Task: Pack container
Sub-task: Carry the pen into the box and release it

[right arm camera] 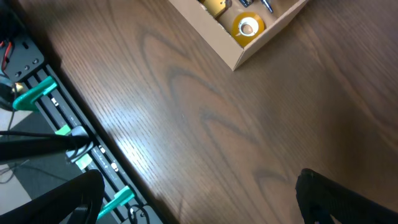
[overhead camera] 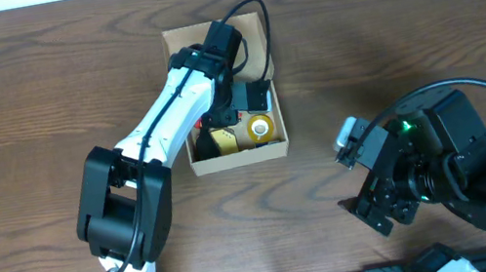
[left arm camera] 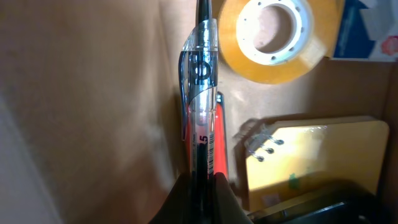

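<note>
Right gripper (right arm camera: 199,180): nearest the base rail, you see its two dark fingers spread wide with nothing between them. It hangs over the bare table, well apart from the box and off the box's right front corner.
Table (overhead camera: 18,94): dark wood grain, and it carries the box.
Cardboard box (overhead camera: 242,161): plain brown with its top open, it sits on the table under the left arm's wrist.
Left gripper (left arm camera: 202,186): you find it down inside the box, its fingers pinched on a pen.
Pen (left arm camera: 200,93): a clear barrel with black parts, running away from the fingers along a cardboard fold of the box.
Red barrel (left arm camera: 219,146): tight against the pen, on the side away from the fold.
Yellow pad (left arm camera: 323,155): on the box floor beside the pen, with a metal clip on its edge.
Tape roll (left arm camera: 273,37): on the box floor, past the pad.
Blue-and-white packet (left arm camera: 367,31): farthest in, beside the tape roll.
</note>
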